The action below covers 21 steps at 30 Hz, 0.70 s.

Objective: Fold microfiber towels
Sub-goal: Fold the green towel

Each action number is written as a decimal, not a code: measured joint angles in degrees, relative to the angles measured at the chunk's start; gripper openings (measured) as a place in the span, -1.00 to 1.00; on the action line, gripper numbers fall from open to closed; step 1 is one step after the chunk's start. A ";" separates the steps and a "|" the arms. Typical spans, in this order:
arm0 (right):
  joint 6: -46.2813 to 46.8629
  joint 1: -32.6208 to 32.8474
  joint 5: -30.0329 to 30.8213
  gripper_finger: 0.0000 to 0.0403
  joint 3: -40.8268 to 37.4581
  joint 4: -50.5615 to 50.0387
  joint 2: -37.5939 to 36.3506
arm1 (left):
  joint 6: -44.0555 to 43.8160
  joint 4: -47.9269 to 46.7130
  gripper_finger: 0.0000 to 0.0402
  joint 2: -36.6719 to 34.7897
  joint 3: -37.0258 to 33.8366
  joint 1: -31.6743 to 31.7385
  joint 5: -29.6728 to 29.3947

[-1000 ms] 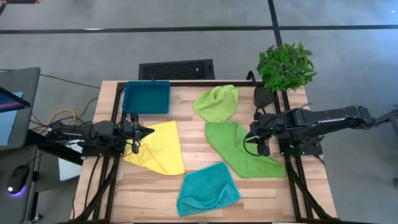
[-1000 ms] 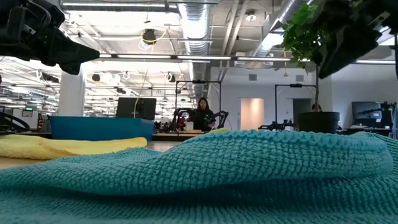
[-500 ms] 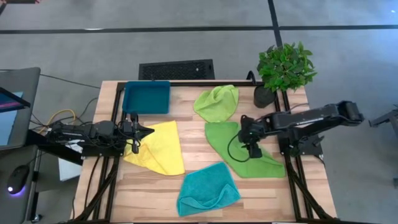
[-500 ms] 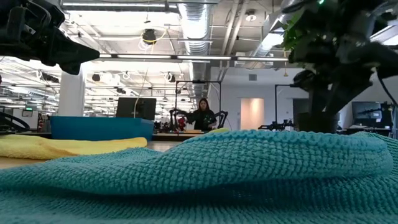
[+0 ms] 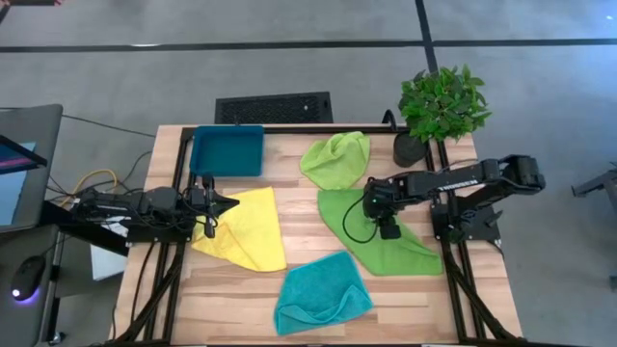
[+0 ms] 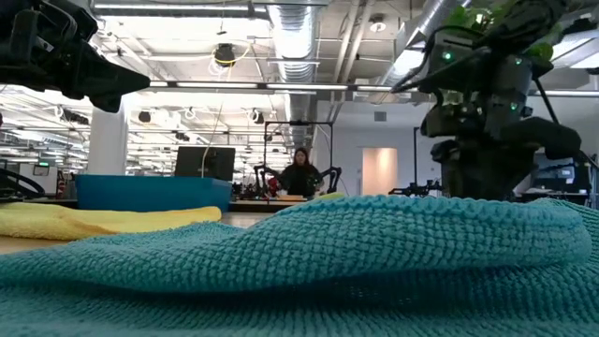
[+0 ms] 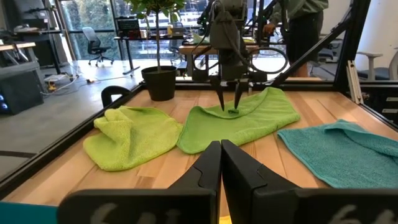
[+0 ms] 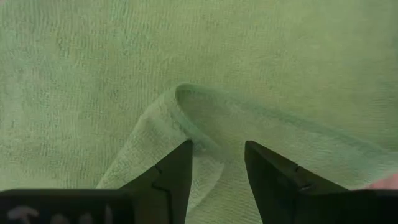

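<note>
Several microfiber towels lie on the wooden table: a yellow one at the left, a crumpled lime green one at the far middle, a flatter lime green one on the right, and a teal one near the front edge. My right gripper stands open over the flatter lime towel, pointing steeply down, its fingers on either side of a turned-over edge. My left gripper is shut and level at the yellow towel's left side, holding nothing. My right gripper comes from above, slanting steeply down, with its open fingers astride the turned-over hem of the flatter lime towel. The towel lies flat on the table. Whether the fingertips touch the cloth, I cannot tell.
A dark-teal tray sits at the far left corner. A potted plant stands at the far right corner, close behind my right arm. Black frame rails run along the table's sides. A person shows in the room beyond the table.
My right gripper has come down and toward the table's left, from the lime towel's right edge to a spot over its middle, tipping more steeply downward. The towels have not moved.
</note>
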 joint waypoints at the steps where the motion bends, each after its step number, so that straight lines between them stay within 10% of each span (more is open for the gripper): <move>1: -0.06 0.02 -0.85 -0.17 0.00 -0.18 -0.02 | 0.00 0.00 -1.00 0.00 0.00 0.00 0.00; 13: -0.97 -0.28 -3.38 -0.35 0.00 -0.37 -0.09 | 0.00 0.00 -1.00 0.00 0.00 -0.02 0.00; 21: 0.39 -0.11 -7.89 -0.91 0.00 -1.81 -0.19 | 0.00 0.00 -1.00 0.00 0.00 0.00 0.00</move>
